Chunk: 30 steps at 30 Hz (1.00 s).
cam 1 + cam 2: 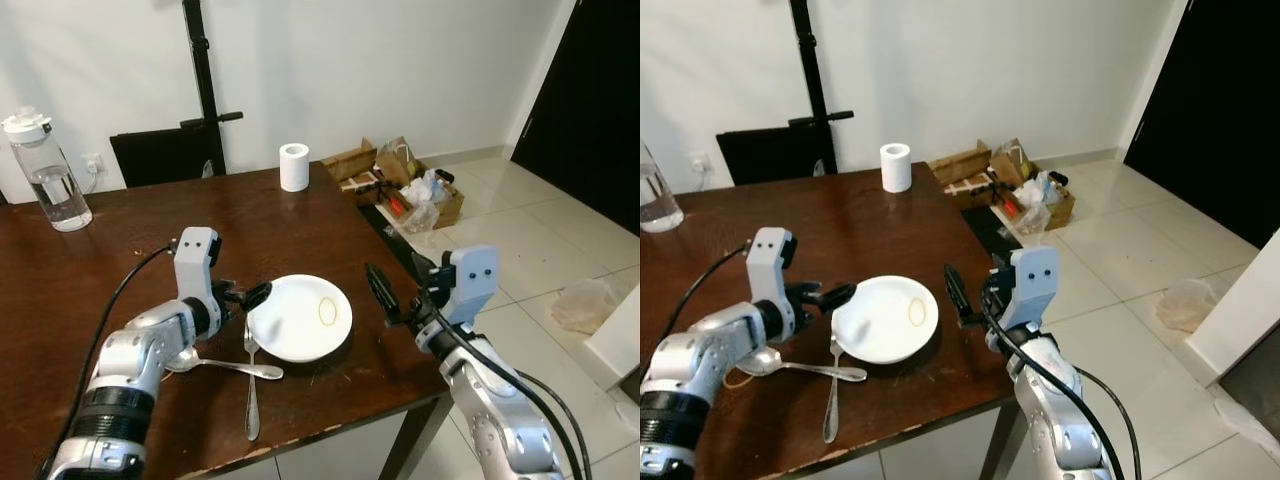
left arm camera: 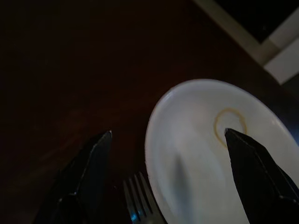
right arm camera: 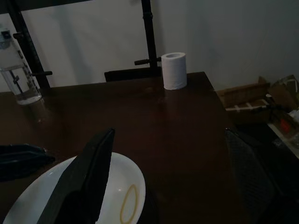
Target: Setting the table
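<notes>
Dark wooden table (image 1: 130, 240), head camera looking down on it. White plate (image 1: 300, 317) sits near the table's front edge, a faint yellow ring mark on its surface toward 3 o'clock.

Fork (image 1: 250, 385) lies on the wood just beside the plate at its 8 o'clock, tines toward the far side, handle toward the front edge. Spoon (image 1: 222, 366) lies crosswise under or over the fork, cannot tell which, its bowl out at 9 o'clock.

Left gripper (image 1: 250, 298) sits low at the plate's 9 o'clock rim. In the left wrist view its fingers (image 2: 86, 170) stand wide apart, one over bare wood, the other over the plate, with the fork tines between them. Nothing held.

Right gripper (image 1: 392, 290) hovers at the plate's 3 o'clock, near the table's right edge, apart from the plate. Its fingers (image 3: 88, 177) are spread, empty.

Far side: toilet roll (image 1: 294, 166) upright at 12 o'clock, water bottle (image 1: 45, 171) at 10 o'clock. Cardboard boxes (image 1: 400, 185) on the tiled floor beyond the table corner.
</notes>
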Motion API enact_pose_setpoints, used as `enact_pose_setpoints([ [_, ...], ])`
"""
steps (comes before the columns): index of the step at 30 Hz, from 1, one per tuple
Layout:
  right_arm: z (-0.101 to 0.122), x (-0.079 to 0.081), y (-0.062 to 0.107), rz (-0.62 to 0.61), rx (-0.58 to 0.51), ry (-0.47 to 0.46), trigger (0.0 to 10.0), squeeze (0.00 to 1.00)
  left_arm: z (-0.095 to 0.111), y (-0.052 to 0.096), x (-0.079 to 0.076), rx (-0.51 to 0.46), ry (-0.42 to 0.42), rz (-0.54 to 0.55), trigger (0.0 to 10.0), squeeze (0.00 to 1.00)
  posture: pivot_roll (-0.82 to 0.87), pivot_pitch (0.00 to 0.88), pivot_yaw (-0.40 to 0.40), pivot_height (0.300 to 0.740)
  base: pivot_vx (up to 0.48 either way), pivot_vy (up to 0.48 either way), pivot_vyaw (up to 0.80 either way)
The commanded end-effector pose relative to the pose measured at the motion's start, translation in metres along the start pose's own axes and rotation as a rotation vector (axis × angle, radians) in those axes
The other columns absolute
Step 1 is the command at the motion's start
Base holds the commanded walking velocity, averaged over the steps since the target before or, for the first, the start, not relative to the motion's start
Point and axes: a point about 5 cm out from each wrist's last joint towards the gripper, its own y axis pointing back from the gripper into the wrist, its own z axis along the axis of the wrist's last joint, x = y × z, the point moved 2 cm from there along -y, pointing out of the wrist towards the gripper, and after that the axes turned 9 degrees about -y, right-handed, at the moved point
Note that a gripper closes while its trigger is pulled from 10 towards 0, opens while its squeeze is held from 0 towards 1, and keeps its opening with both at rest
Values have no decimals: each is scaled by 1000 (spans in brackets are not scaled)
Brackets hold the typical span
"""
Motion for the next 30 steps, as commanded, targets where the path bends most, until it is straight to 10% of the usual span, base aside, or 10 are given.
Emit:
enact_pose_setpoints([
  [1,-4,2,3,3,17,-9,10000,0,-7,-2,-1,39,13,-13,10000,0,13,95,84,740,0,0,0],
  [13,-7,2,6,-8,27,-16,10000,0,-27,-12,-11,102,110,-61,10000,0,10,109,85,740,0,0,0],
  [17,-6,2,5,-6,26,-16,10000,0,-27,-14,-14,95,160,-84,7451,0,10,109,85,740,0,0,0],
  [18,-6,2,5,-5,25,-16,10000,0,-28,-14,-15,94,170,-86,4353,0,10,108,86,740,0,0,0],
  [20,-6,2,4,-5,25,-16,10000,0,-28,-15,-15,91,181,-87,3137,0,10,108,86,740,0,0,0],
  [21,-6,2,4,-6,25,-16,10000,0,-28,-16,-14,90,187,-79,0,0,8,108,89,740,0,0,0],
  [30,-6,2,5,-13,24,-17,10000,0,-31,-17,-13,102,177,-74,0,0,9,105,92,740,0,0,0],
])
